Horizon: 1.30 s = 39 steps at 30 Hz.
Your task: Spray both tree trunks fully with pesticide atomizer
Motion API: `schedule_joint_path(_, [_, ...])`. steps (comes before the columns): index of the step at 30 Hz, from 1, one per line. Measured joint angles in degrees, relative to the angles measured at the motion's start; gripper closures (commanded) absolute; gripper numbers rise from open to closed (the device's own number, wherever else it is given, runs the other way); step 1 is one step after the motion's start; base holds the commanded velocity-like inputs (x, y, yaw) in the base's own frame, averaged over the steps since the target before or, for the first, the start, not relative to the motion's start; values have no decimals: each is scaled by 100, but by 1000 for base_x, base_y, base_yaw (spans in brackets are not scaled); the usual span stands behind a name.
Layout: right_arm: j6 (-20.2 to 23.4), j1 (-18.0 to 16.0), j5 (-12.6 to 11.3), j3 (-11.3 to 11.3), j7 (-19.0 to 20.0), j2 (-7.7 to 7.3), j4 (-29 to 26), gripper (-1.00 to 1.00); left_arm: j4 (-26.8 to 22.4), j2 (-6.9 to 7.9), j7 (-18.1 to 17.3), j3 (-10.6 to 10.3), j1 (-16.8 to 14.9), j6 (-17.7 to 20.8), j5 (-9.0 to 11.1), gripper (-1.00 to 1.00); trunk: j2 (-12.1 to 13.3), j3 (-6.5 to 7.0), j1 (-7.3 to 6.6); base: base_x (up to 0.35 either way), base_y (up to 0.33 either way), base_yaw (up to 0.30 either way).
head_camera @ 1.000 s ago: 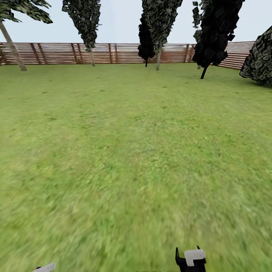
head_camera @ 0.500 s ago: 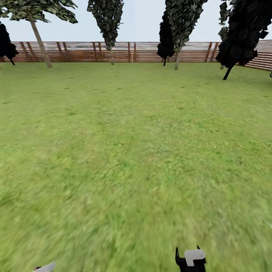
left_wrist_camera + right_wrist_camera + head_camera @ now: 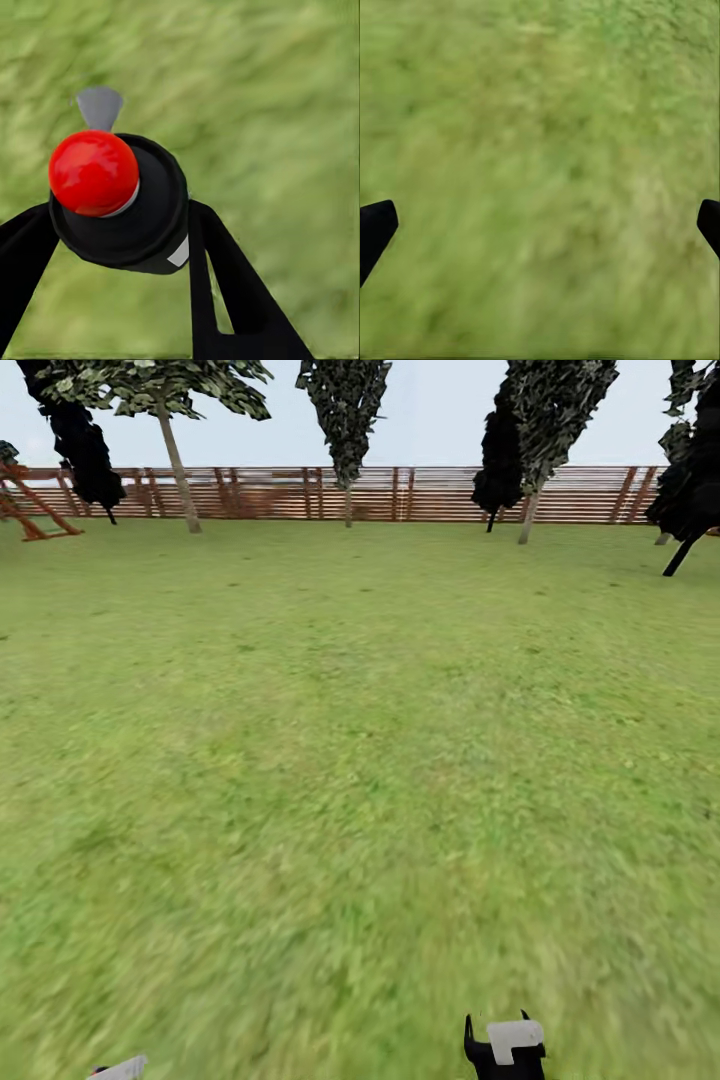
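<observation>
In the left wrist view my left gripper is shut on the pesticide atomizer, a black round body with a glossy red cap and a grey nozzle, held above the grass floor. My right gripper stands open over bare grass, a black fingertip at each side of its wrist view and nothing between them. Its black and pale grey wrist pokes in at the head view's lower edge. The trees and their trunks are in view.
A brown slatted fence closes the far side of the lawn. Along it stand slim dark conifers and a leaning pale stem with a leafy crown. A reddish wooden frame sits at the far left.
The whole head view has shifted right, so the camera has turned left; the wooden frame has come into sight. Both arms keep their places in the picture.
</observation>
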Motion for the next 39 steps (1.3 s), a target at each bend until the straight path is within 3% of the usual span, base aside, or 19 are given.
schedule_joint_path(6, [0, 0, 0, 1, 0, 0, 0, -100, 2, 0, -6, 2, 0, 0, -1, 100, 0, -18, 0, 87, 3, 281])
schedule_joint_path(39, [0, 0, 0, 0, 0, 0, 0, -100, 10, 0, 9, -4, 0, 5, 3, 100, 0, -119, 0, 338, 74, 281])
